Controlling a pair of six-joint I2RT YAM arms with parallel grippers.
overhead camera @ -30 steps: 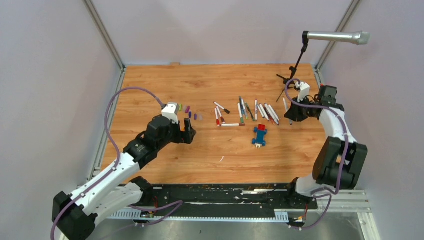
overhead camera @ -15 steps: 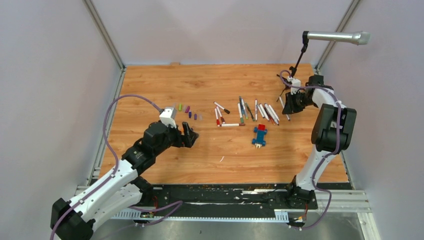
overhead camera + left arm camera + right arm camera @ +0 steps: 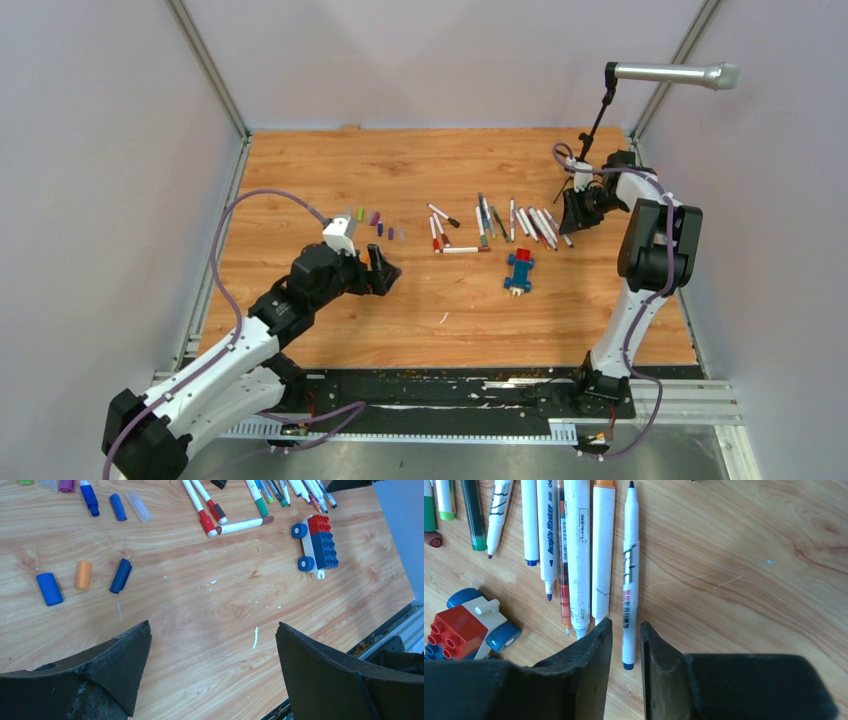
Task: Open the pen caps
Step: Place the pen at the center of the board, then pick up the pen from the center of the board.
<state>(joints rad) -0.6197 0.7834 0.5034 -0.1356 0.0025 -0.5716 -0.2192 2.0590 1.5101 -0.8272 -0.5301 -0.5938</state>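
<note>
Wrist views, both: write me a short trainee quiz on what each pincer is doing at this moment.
1. True or false: the left pincer grips the orange cap.
2. What lies between the fingers of the right pincer? A) the end of a white pen with a black tip B) a green cap C) nothing
3. Fill in: the toy car has ___ wheels.
Key: 1 false, it stands wide open and empty. 2 A. 3 blue.
</note>
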